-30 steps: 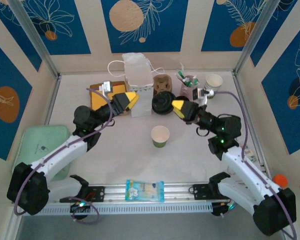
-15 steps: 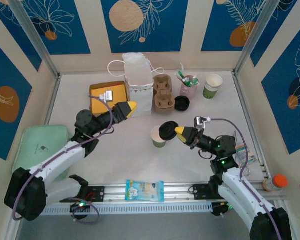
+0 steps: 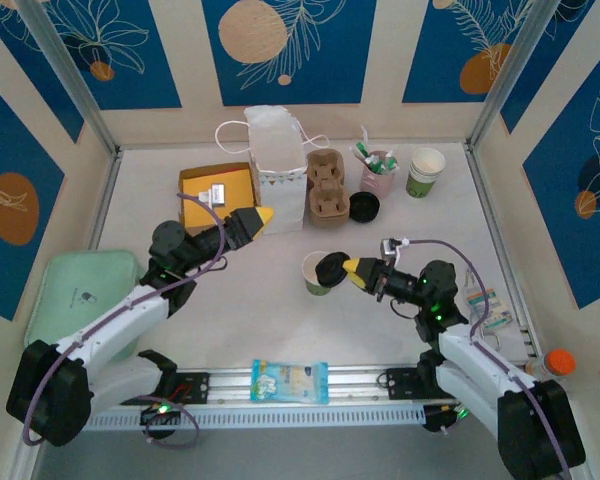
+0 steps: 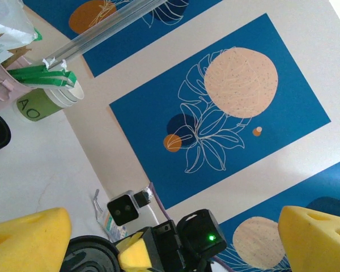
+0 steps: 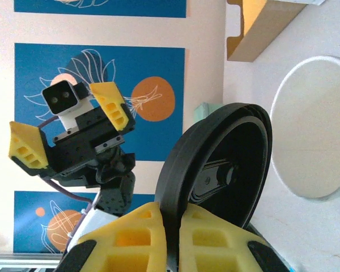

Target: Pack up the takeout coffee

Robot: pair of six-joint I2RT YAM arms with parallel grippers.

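At the paper cup's (image 3: pixel 313 272) rim, a round black lid (image 3: pixel 333 268)

The black lid (image 5: pixel 226 164) in my right tool (image 5: pixel 171 221) is smooth plastic with a faint gloss. The yellow pads (image 5: pixel 130 238) gripping it look matt and foamy, cut through with small holes. The takeout coffee (image 3: pixel 313 277) is matt paper, white over green. The counter (image 3: pixel 230 320) is a smooth, dull white. The bag (image 3: pixel 276 165) is thin white paper, the cup carrier (image 3: pixel 327 192) is rough brown pulp, and the rail (image 3: pixel 220 383) is ribbed bare metal.
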